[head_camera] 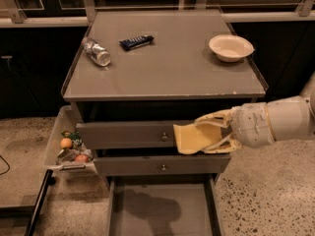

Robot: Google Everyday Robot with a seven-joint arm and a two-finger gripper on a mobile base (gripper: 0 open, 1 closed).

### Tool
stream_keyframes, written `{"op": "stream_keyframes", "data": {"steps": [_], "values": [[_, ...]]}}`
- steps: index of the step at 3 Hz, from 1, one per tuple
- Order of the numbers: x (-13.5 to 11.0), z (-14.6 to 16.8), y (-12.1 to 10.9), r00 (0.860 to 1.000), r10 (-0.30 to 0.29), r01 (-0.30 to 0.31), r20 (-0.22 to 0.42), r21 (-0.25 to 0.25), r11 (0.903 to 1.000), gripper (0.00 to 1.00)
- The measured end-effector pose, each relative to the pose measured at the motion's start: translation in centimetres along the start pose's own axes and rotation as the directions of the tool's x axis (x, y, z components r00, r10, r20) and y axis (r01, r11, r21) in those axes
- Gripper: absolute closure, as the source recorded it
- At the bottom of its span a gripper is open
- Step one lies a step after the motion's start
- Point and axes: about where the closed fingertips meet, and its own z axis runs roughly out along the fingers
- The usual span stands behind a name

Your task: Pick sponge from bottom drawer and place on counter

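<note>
One pincer [203, 135] grips the sponge [188, 139] before the knobbed drawers [125, 134], above the bottom drawer [157, 208].

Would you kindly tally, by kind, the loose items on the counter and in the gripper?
plastic bottle: 1, lying on the counter
snack bar: 1, on the counter
white bowl: 1, on the counter
sponge: 1, held by the gripper in front of the top drawer
Total: 4
</note>
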Motion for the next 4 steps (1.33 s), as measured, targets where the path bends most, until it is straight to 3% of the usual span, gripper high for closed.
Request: {"op": "stream_keyframes", "data": {"steps": [1,2,3,4], "values": [[-3.1,-0.2,-5.1,0.998,-0.058,0.059,0.024,-0.035,0.9976,1.0],[-3.7,-0.7,-11.5,0.999,-0.042,0.042,0.03,0.008,0.9991,1.0],[-2.5,-1.3,-15.5,0.999,0.045,-0.048,0.029,0.11,0.9928,1.0],[-0.7,-1.3,-17.7,0.991,0.13,-0.136,0.042,0.194,0.9716,1.0]]}}
